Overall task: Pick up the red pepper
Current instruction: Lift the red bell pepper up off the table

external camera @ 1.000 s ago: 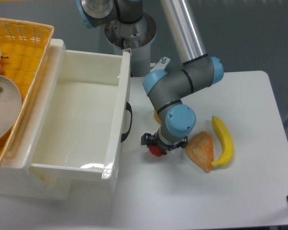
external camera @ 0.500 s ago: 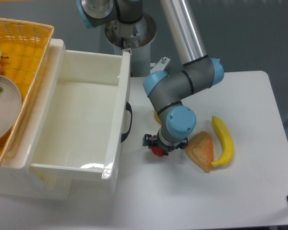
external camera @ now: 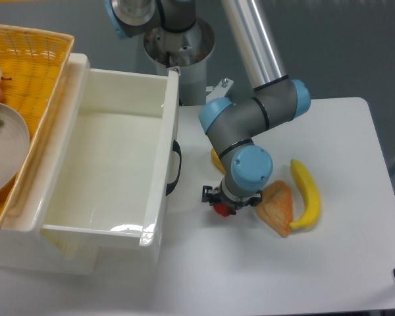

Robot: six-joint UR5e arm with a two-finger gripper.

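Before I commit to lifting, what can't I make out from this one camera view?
- Red pepper: mostly hidden under the wrist; only a red sliver shows.
- Gripper: fingers part-closed around the pepper, but whether they grip it is unreadable.
- Yellow item behind the arm: mostly blocked.
- Plate in the basket: cut off by left edge.

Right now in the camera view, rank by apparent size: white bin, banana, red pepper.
1. white bin
2. banana
3. red pepper, though the claw hides most of it, so its full size is unsure.

Claw (external camera: 227,203) low over red pepper (external camera: 222,210), banana (external camera: 307,193) right, white bin (external camera: 118,164) left
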